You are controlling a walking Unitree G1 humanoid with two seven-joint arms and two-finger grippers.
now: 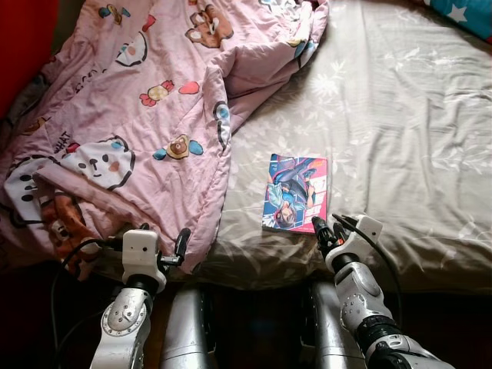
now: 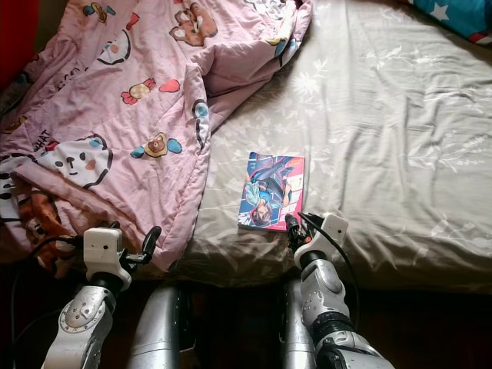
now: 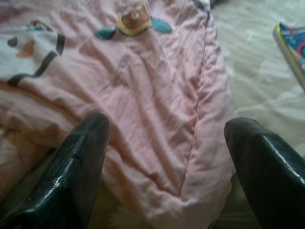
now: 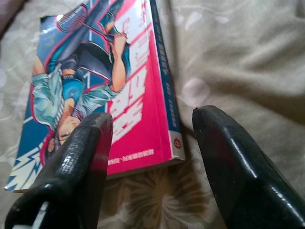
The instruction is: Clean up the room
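Book [image 1: 295, 192] lies flat near the bed's [image 1: 400, 138] front edge, beside the pink blanket [image 1: 138, 115]. Right gripper [image 4: 150, 143], fingers spread, straddles its near corner (thin, light, glossy, probably slippery); grip the spine edge. Left gripper [image 3: 167, 157] hovers spread over the blanket.

Open beige bed sheet [image 1: 400, 123] right of and beyond the book [image 1: 295, 192], free for passing. Bunched pink blanket [image 1: 131, 115] heaped across the bed's left half, blocking there, its edge near the book.
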